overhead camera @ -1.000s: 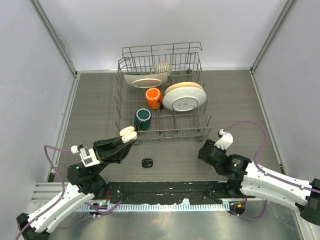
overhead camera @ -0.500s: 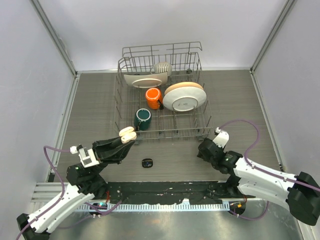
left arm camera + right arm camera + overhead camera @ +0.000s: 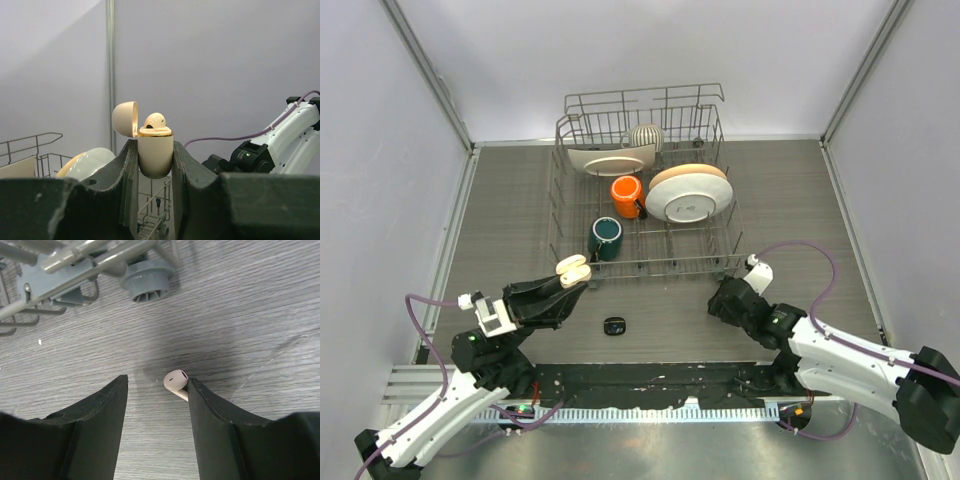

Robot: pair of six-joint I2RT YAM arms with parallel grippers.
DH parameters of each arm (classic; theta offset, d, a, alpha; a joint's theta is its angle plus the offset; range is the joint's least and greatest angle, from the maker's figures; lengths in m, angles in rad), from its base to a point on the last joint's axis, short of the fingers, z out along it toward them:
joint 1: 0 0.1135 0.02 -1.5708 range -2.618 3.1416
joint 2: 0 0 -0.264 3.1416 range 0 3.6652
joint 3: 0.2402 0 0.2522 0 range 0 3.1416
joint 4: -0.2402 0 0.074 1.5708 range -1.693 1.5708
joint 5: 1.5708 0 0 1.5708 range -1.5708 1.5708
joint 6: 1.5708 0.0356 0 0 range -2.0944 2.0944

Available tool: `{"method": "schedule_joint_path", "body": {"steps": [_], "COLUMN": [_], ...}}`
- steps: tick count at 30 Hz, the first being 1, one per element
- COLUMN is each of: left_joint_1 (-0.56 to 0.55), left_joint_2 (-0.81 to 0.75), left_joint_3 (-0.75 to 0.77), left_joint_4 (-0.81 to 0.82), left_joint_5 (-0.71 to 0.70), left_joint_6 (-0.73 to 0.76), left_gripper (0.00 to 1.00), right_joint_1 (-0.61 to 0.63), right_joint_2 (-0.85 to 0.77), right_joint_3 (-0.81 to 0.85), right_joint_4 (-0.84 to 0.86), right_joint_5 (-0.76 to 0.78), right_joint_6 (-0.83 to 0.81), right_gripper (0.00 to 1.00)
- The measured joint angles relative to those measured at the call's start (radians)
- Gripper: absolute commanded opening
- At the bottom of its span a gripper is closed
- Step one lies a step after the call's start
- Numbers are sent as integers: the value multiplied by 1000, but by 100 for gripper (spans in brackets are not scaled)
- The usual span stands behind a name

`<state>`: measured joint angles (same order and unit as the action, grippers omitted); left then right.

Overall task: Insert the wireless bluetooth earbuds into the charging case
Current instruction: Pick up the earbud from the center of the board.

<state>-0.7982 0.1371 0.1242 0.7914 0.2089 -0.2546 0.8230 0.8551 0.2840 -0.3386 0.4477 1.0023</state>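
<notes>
Now, left gripper (image 3: 155,150): raised off the table (image 3: 500,220), its two dark fingers pinching the cream case (image 3: 156,159) by its lower body.
Case position: upright between the fingers, its lid (image 3: 124,119) swung open to the left in the wrist view.
Seated earbud (image 3: 155,120): cream, its rounded head poking up above the case's gold rim; whether the slot beside it is filled cannot be made out.
Right gripper (image 3: 157,382): low over the table, fingers spread wide, gripping nothing.
Loose earbud (image 3: 175,379): cream, lying on the table between the spread fingers. It rests against the inner face of the finger on the right of the wrist view, apart from the other finger, with its stem partly hidden behind that finger.
Dish rack (image 3: 556,200): mid-table; one round grey foot (image 3: 146,280) stands just beyond the right gripper's fingertips.
Rack contents: an orange mug (image 3: 626,192), a green mug (image 3: 606,236) and plates (image 3: 688,192).
Small black object (image 3: 613,326): on the table between the two arms, in front of the rack, touched by neither gripper.
</notes>
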Motion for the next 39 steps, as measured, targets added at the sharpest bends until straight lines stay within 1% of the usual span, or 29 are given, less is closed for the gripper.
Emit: {"method": "schedule_joint_path", "body": {"steps": [8, 12, 17, 21, 28, 30, 35, 39], "left_joint_1": [0, 0, 0, 0, 0, 0, 0, 0], "left_joint_2": [0, 0, 0, 0, 0, 0, -4, -5], "left_joint_3": [-1, -1, -2, -2, -2, -2, -2, -2], "left_joint_4": [-2, -2, -2, -2, -2, -3, -6, -8], "left_joint_5": [0, 0, 0, 0, -1, -5, -8, -11], "left_joint_6": [0, 0, 0, 0, -1, -1, -1, 0], "left_gripper": [0, 0, 0, 0, 0, 0, 0, 0], "right_joint_1": [0, 3, 22, 58, 79, 81, 85, 85], "right_joint_2": [35, 67, 70, 76, 125, 129, 110, 92], "right_joint_3": [21, 45, 52, 58, 89, 98, 117, 130], "right_joint_4": [17, 2, -16, -25, -33, -58, -171, -214], "right_joint_5": [-56, -74, -77, -80, -77, -69, -19, 16], "right_joint_6": [18, 35, 55, 68, 69, 69, 68, 58], "right_gripper": [52, 52, 52, 51, 50, 48, 48, 49]}}
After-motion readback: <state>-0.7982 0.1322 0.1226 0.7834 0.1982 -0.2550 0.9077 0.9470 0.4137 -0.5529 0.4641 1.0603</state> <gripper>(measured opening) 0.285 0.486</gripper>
